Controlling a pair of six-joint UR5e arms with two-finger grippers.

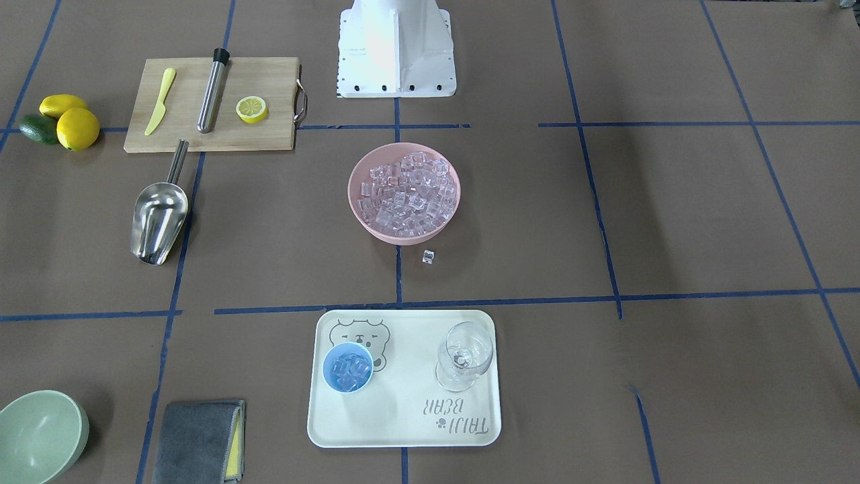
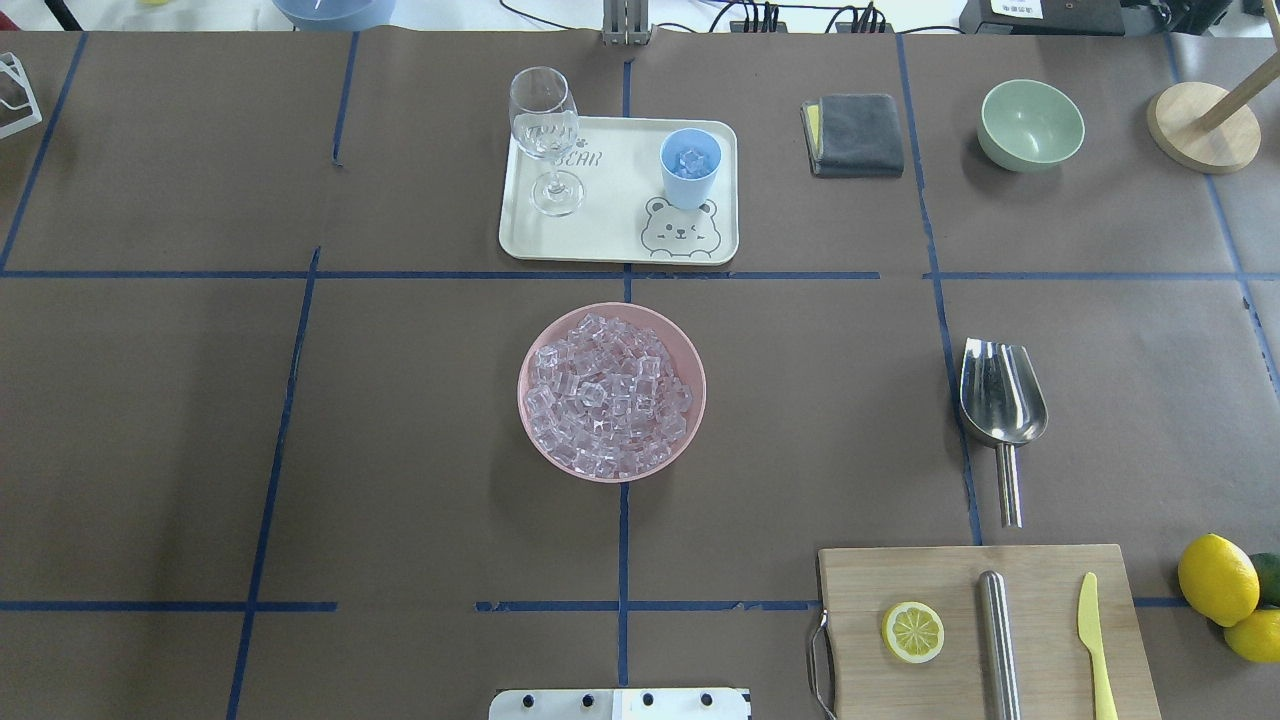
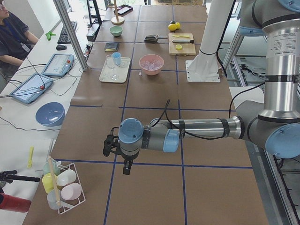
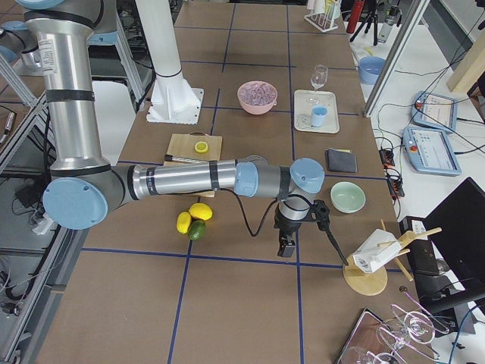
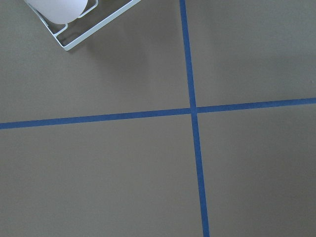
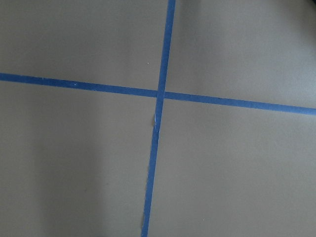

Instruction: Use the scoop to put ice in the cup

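Observation:
The ice (image 2: 610,392) fills a pink bowl (image 2: 528,400) at the table's middle; one loose cube (image 1: 428,256) lies beside the bowl. The light-blue cup (image 2: 690,165) stands on a white tray (image 2: 620,245) and holds a few cubes. The steel scoop (image 2: 1000,400) lies empty on the table on my right side, handle toward the cutting board. My left gripper (image 3: 123,161) hangs over bare table far out to the left. My right gripper (image 4: 286,244) hangs far out to the right, past the lemons. I cannot tell if either is open or shut.
A wine glass (image 2: 545,130) stands on the tray. A cutting board (image 2: 985,630) holds a lemon slice, a steel cylinder and a yellow knife. Lemons (image 2: 1220,580), a grey cloth (image 2: 855,135), a green bowl (image 2: 1032,125) and a wooden stand (image 2: 1203,125) lie on the right.

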